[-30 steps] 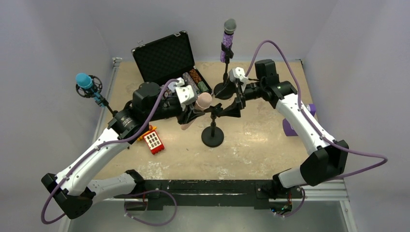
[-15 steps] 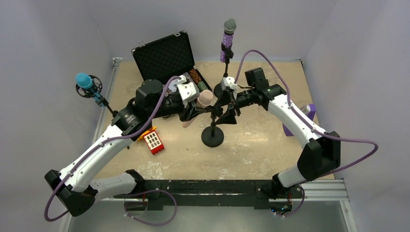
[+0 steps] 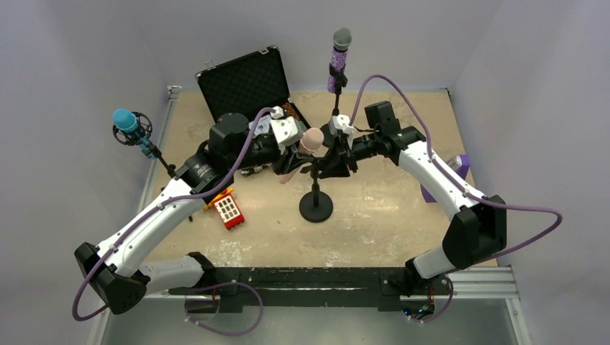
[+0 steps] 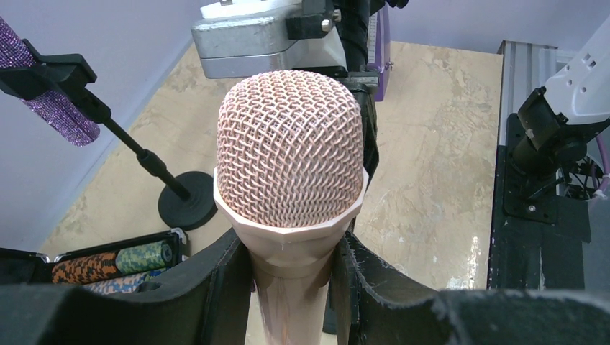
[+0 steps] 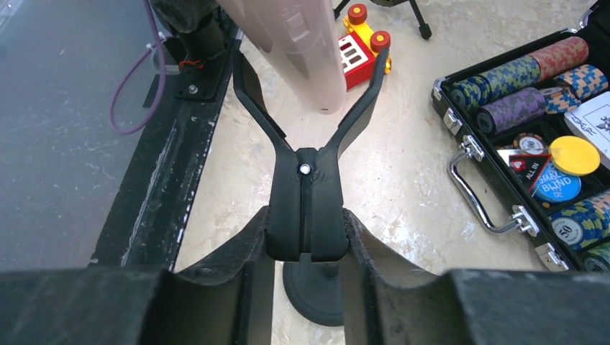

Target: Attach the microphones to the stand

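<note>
The right pincer [image 5: 308, 230], wide open a moment ago, is now clamped on the handles of the clip [image 5: 308, 187] atop the centre stand [image 3: 316, 208], so its prongs spread in a V. The left pincer [image 4: 290, 266], gripping the peach-pink microphone [image 4: 289, 158], has brought its barrel just short of those prongs, upper middle of the right wrist view. Seating it looks next. The purple microphone [image 3: 338, 61] and blue microphone [image 3: 126, 121] are already mounted.

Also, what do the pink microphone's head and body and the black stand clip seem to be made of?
Microphone head: woven wire mesh, probably metal, painted peach-pink; the open grid shows. Microphone body: smooth, slightly glossy moulded plastic, it seems. Stand clip: matte black plastic, likely; its small silvery pivot pin looks metal.
</note>
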Available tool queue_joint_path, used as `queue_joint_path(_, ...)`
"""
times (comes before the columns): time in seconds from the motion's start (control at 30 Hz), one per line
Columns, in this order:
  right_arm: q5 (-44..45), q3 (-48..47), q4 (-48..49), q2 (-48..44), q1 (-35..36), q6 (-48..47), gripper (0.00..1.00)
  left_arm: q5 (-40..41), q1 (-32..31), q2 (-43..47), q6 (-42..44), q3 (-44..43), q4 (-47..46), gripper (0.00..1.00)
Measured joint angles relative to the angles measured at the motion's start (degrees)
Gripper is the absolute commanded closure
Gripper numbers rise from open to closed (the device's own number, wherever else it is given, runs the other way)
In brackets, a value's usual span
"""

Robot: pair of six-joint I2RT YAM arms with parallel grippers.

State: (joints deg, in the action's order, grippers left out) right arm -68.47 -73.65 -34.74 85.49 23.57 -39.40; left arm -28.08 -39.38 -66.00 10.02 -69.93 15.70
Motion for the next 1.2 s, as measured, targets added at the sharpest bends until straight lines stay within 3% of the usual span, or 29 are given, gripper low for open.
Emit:
queue_joint_path(0.63,-2.05,0.37,-1.88,0.0,-0.83,-1.14,0.99,-6.69,0.66,-6.14,-9.42,3.13,-15.69,1.0)
queue_joint_path(0.67,-2.23,0.42,-1.92,0.0,-0.87,-1.14,0.93,-6.93,0.7,-6.21,-9.73,3.3,-16.15,1.0)
queue_joint_path(0.8,-2.67,0.42,-2.49,0.02,-0.98,-1.16,0.53,-7.15,0.74,-6.29,-10.6,3.32,-16.48,0.99)
queue_joint_path(0.9,-3.08,0.42,-3.69,0.02,-0.98,-1.64,0.37,-7.08,0.72,-6.21,-11.02,3.32,-16.37,0.9)
queue_joint_path(1.03,-4.66,0.42,-5.11,0.02,-0.57,-2.32,0.24,-5.81,0.68,-5.64,-11.02,3.32,-15.58,0.77)
queue_joint_path(1.2,-6.08,0.42,-5.53,-0.2,-0.11,-3.02,0.18,-4.79,0.68,-4.94,-11.04,3.32,-14.16,0.63)
